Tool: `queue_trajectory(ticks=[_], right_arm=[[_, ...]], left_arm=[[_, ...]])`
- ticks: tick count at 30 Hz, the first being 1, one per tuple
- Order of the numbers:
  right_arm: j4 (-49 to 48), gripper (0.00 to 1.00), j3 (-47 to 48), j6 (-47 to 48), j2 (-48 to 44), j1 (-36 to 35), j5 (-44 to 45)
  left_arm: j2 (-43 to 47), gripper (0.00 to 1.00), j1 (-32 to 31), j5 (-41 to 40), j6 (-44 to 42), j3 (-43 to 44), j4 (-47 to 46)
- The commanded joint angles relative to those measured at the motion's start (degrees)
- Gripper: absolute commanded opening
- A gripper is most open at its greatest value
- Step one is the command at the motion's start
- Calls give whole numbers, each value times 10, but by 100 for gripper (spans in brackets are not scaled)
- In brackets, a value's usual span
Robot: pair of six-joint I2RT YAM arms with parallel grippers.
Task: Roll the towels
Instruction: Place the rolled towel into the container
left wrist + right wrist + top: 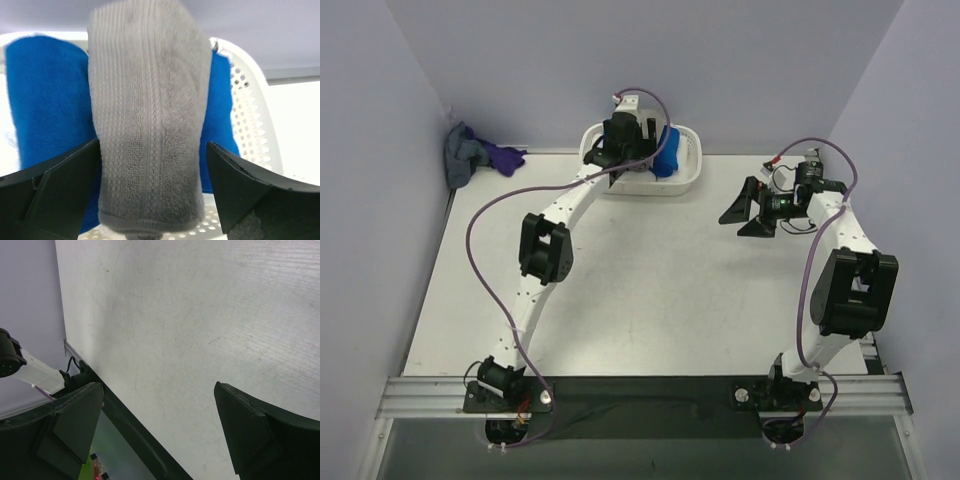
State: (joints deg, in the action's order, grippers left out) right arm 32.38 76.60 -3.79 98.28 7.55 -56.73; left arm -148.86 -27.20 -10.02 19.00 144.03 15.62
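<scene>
The grey towel (150, 125) is a soft terry roll, its surface ribbed in fine lengthwise rows near the top and fuzzier lower down, with a stitched hem across the near end. It stands lengthwise in the white basket (250, 110), a plastic tub with perforated walls. Bright blue towel bundles (47, 100) of thick pile flank it at 9 and 3 o'clock, pressed against its sides.

The left gripper (152, 146) straddles the roll's near end with its black fingers spread wide. One finger is at the roll's 9 o'clock side, right against the pile, and the other is just beside its 3 o'clock side. The cloth shows no squeeze.

From above, the basket sits at 12 o'clock on the pale table (650, 290). The right gripper (159, 387) hangs over bare tabletop at about 2 o'clock, well apart from the basket, jaws wide and holding nothing. A crumpled grey and purple cloth heap (480, 153) lies in the corner at 10 o'clock.
</scene>
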Motion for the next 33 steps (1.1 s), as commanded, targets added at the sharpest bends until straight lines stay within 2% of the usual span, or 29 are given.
queue_trajectory(ticks=[1,4,8,12,15,16,18,22,23,25,29,33], right_arm=[[18,100,3,4,-39,3,-9],[19,100,4,7,-55,3,1],[22,100,6,17,-84,3,17],[29,100,5,29,-120,2,29],[39,100,2,47,-151,2,49],[43,100,0,52,-158,2,61],[58,100,-3,72,-179,2,72],[81,100,-28,110,-214,-1,110],[85,100,-39,116,-225,-2,127],[94,100,-51,135,-234,-3,144],[106,100,-102,162,-256,-10,180],[105,100,-165,177,-262,-15,205]], left_arm=[[105,97,3,-18,-26,22,-35],[146,97,0,-24,-48,21,-24],[217,97,0,-5,-69,13,45],[290,97,2,27,-111,-40,109],[347,97,14,97,-120,-93,180],[364,97,19,138,-120,-136,214],[419,97,36,163,-126,-191,232],[516,97,92,266,-133,-362,237],[533,97,107,280,-135,-428,238],[583,97,139,304,-149,-486,238],[662,97,180,319,-204,-628,243],[723,97,192,279,-269,-733,262]])
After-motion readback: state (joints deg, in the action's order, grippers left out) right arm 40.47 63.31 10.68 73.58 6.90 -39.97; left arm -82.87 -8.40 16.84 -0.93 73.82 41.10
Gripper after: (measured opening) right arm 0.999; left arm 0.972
